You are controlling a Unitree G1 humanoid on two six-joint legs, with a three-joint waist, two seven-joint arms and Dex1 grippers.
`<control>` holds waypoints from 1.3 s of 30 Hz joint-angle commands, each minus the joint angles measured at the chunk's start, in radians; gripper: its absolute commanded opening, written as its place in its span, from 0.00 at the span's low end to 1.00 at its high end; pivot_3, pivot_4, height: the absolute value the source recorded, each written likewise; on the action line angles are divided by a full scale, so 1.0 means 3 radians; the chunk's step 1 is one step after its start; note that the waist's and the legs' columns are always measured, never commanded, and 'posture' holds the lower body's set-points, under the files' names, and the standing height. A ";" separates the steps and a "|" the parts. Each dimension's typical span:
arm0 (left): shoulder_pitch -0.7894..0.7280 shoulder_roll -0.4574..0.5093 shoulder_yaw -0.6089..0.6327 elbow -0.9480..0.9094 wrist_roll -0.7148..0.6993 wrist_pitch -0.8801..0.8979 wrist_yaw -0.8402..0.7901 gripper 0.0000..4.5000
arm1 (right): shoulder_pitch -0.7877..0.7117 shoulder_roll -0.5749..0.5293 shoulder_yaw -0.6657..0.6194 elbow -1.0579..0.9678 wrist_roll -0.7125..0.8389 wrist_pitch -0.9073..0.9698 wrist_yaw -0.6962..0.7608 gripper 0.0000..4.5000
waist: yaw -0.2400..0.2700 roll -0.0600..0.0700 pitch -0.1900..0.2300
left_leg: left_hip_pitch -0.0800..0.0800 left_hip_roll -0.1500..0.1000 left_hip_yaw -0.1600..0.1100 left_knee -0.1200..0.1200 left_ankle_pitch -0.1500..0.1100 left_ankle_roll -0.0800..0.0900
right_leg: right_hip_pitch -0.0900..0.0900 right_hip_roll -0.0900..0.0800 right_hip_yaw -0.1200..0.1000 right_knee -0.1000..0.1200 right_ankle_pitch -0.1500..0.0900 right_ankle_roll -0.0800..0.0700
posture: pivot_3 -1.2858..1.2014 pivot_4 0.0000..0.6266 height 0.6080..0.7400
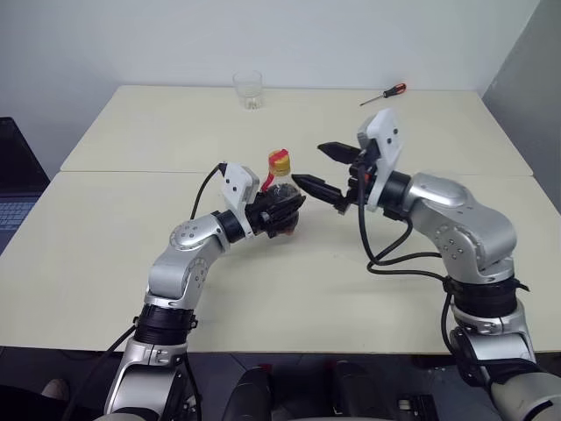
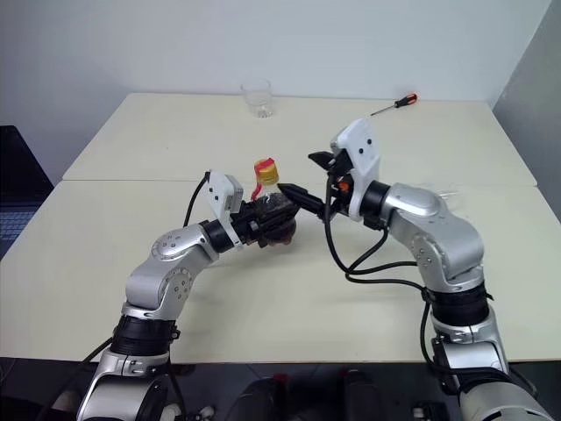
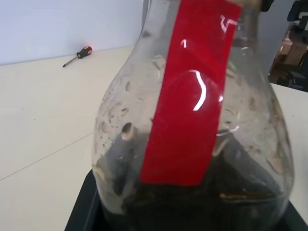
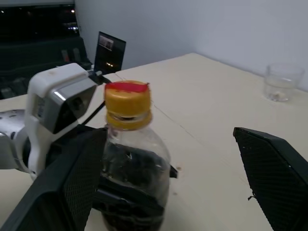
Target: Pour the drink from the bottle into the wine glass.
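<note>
On the pale bench, nothing of the pouring itself has happened yet, as far as I can judge. Taking the bottle as the landmark: it is held upright above the middle of the bench, gripped low around its rounded body by the left gripper, whose black fingers are pinched in on the clear plastic. The right gripper hangs just beside the bottle on its right side, at about neck height, with its fingers spread wide and nothing between them; in the right wrist view the bottle's neck sits in the gap between them, not touched by either.

Well beyond the bottle, near the far edge of the bench, stands a short clear tumbler, and further off to the right of that lies a red-handled screwdriver. I see no stemmed wine glass anywhere around the bottle.

Inside the bottle the drink lies dark in the lower part of the body, so none seems to have left it. A red strip runs down the neck and shoulder. Smallest of all, the yellow cap is still seated on top.

So the bottle is secured and lifted, and that is all. My guess is that the cap must come off first, then a glass be found, then the tilt and pour.
</note>
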 commanded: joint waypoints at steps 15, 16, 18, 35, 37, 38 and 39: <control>-0.0022 -0.0029 0.0034 -0.0159 -0.0021 -0.0086 0.0006 0.45 | -0.0362 0.0517 0.0142 0.0300 -0.0197 -0.0329 -0.0201 0.99 | 0.0000 0.0000 0.0000 | 0.0000 0.0000 0.0000 0.0000 0.0000 0.0000 | 0.0000 0.0000 0.0000 0.0001 0.0000 0.0000 | 0.52 0.24 1.00; -0.0019 -0.0030 0.0035 -0.0161 -0.0021 -0.0085 0.0007 0.45 | -0.0368 0.0517 0.0139 0.0305 -0.0204 -0.0332 -0.0199 0.99 | 0.0000 0.0000 0.0000 | 0.0000 0.0000 -0.0001 0.0000 0.0000 0.0000 | 0.0000 0.0000 0.0000 0.0000 0.0000 0.0000 | 0.52 0.24 1.00; -0.0018 -0.0036 0.0036 -0.0159 -0.0020 -0.0086 0.0012 0.45 | -0.0376 0.0520 0.0131 0.0324 -0.0218 -0.0337 -0.0201 0.99 | 0.0000 0.0000 0.0000 | 0.0000 0.0000 0.0000 0.0001 0.0000 0.0000 | 0.0000 0.0000 0.0000 0.0001 0.0000 0.0000 | 0.52 0.24 1.00; -0.0020 -0.0060 0.0027 -0.0173 -0.0021 -0.0069 0.0009 0.45 | -0.0323 0.0414 0.0069 0.0337 -0.0306 -0.0380 -0.0245 0.99 | 0.0000 0.0000 0.0000 | 0.0000 0.0000 0.0000 0.0000 0.0000 0.0000 | -0.0001 0.0000 0.0000 0.0001 0.0000 0.0000 | 0.52 0.24 1.00; -0.0023 -0.0064 0.0022 -0.0174 -0.0019 -0.0070 0.0008 0.45 | -0.0318 0.0399 0.0064 0.0333 -0.0308 -0.0382 -0.0244 0.99 | 0.0000 0.0000 0.0000 | 0.0000 0.0000 0.0000 0.0000 0.0000 0.0000 | -0.0001 0.0000 0.0000 0.0001 0.0000 0.0000 | 0.52 0.24 1.00; -0.0023 -0.0067 0.0019 -0.0176 -0.0020 -0.0069 0.0009 0.45 | -0.0313 0.0392 0.0061 0.0327 -0.0307 -0.0380 -0.0244 0.99 | 0.0000 0.0000 0.0000 | 0.0000 0.0000 0.0000 0.0000 0.0000 0.0000 | -0.0001 0.0000 0.0000 0.0001 0.0000 0.0000 | 0.52 0.24 1.00; -0.0024 -0.0069 0.0017 -0.0176 -0.0020 -0.0070 0.0007 0.45 | -0.0307 0.0383 0.0058 0.0319 -0.0306 -0.0378 -0.0242 0.99 | 0.0000 0.0000 0.0000 | 0.0000 0.0000 0.0000 0.0000 0.0000 0.0000 | -0.0001 0.0000 0.0000 0.0001 0.0000 0.0000 | 0.52 0.24 1.00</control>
